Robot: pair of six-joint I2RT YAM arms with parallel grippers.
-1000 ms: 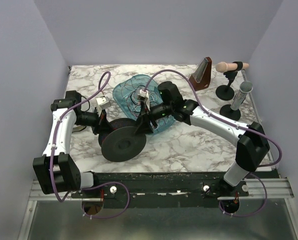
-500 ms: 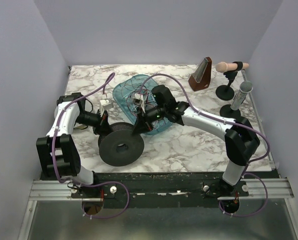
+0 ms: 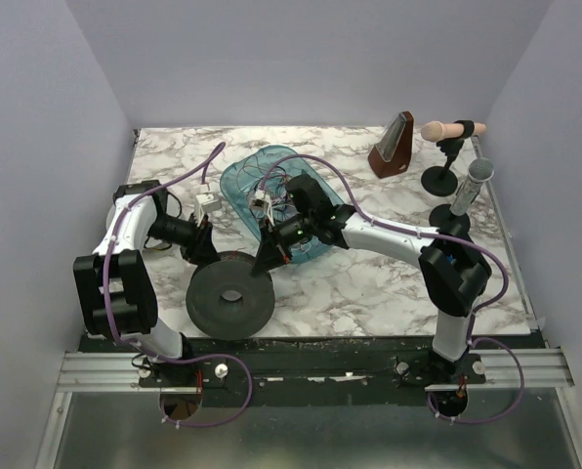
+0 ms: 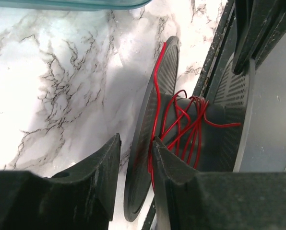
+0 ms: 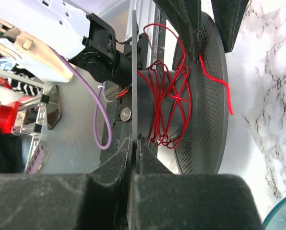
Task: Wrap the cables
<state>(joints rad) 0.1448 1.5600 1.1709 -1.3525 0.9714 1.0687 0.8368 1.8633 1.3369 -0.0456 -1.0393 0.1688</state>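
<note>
A black spool (image 3: 230, 298) lies tilted near the table's front edge, between both arms. Thin red cable (image 4: 186, 124) is wound in loose loops round its hub (image 5: 167, 105), and one loose red end (image 5: 220, 81) hangs over the far flange. More thin cables (image 3: 276, 191) in red, black and white lie tangled in the teal basket (image 3: 234, 181) behind. My left gripper (image 4: 136, 143) stands open, its fingers either side of one spool flange (image 4: 164, 72) with a gap on the left. My right gripper (image 5: 135, 139) is shut on the thin edge of the other flange.
A brown metronome (image 3: 394, 145) stands at the back right. Beside it, two microphones (image 3: 452, 130) (image 3: 472, 181) sit on black stands. A white plug-like piece (image 3: 205, 203) sits by the left arm's wrist. The table's front rail is right below the spool.
The right gripper has closed on the spool's flange and its arm has swung left. The left gripper has opened off the flange. The spool has tipped flatter and moved toward the front.
</note>
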